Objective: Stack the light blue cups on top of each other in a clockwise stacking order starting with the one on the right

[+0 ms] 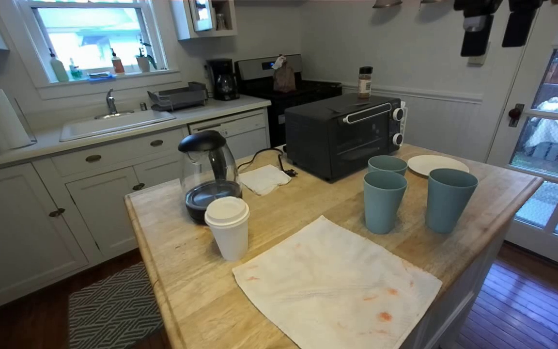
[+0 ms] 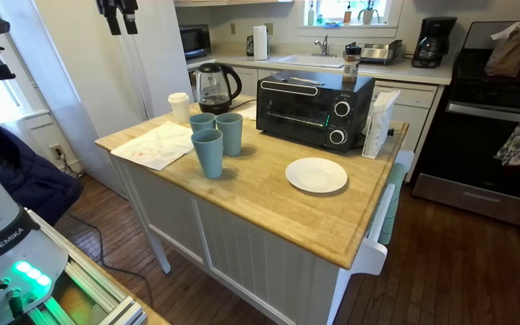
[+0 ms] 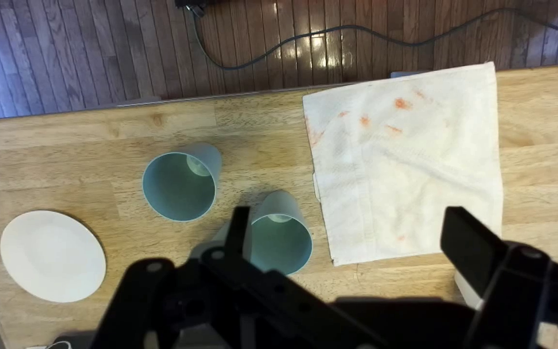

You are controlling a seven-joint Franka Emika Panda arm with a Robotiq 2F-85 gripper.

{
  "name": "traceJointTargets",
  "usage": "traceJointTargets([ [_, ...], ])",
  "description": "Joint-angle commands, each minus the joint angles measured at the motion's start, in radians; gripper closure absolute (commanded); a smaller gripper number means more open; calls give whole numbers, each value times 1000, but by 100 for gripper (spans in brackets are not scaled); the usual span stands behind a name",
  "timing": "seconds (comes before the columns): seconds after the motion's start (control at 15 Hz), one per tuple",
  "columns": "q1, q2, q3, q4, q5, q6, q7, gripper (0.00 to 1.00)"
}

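Three light blue cups stand upright and separate, mouths up, on the wooden table. In an exterior view one is at the right, one is in front near the cloth, and one is partly hidden behind it. All three cups also show in an exterior view. In the wrist view two cups show their open mouths; the third is mostly hidden behind the left finger. My gripper is open and empty, high above the table; it also shows in both exterior views.
A stained white cloth lies beside the cups. A lidded white cup and a glass carafe stand at the far end. A black toaster oven with a spice jar on top stands behind. A white plate lies nearby.
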Motion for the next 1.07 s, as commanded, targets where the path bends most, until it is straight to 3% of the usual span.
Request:
traceJointTargets([
  [0.0, -33, 28, -10, -24, -22, 29, 98, 0],
  [0.2, -82, 45, -29, -69, -44, 92, 202, 0],
  [0.4, -113, 47, -81, -132, 6, 252, 230, 0],
  [0.67, -151, 68, -141, -193, -4, 382, 202, 0],
  [1.0, -203, 104, -207, -243, -41, 420, 127, 0],
])
